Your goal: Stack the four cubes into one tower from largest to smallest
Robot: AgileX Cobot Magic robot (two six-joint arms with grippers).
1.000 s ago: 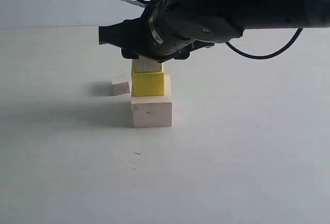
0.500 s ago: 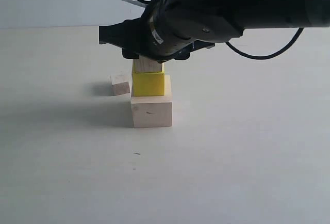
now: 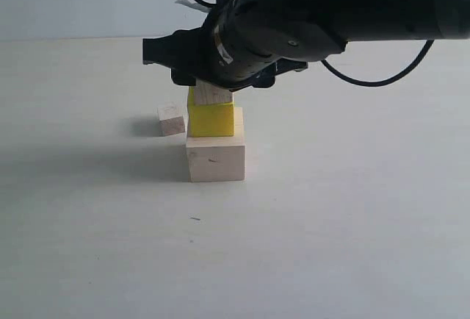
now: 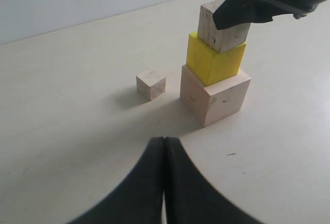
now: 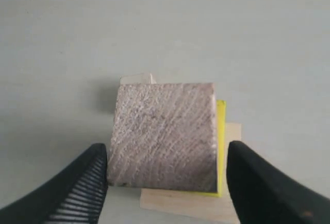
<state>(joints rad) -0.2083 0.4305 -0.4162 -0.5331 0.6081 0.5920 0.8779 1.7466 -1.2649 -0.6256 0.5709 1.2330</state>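
Observation:
The large pale wood cube [image 3: 215, 159] stands on the table with the yellow cube [image 3: 211, 120] on top of it. A small wood cube [image 3: 213, 95] rests on the yellow one, a little askew. My right gripper [image 5: 167, 154] is open and straddles this small cube, with a gap showing at one finger. The smallest wood cube [image 3: 171, 120] lies alone on the table just left of the stack. My left gripper [image 4: 164, 141] is shut and empty, hanging back from the stack [image 4: 216, 97]; it does not show in the exterior view.
The right arm's black body [image 3: 308, 10] and a cable [image 3: 374, 78] hang over the stack and hide its top. Pale bare table [image 3: 330, 223] spreads around the cubes on all sides.
The right gripper has stayed at the top of the stack. The small wood cube stays on the yellow cube. The other cubes have not moved.

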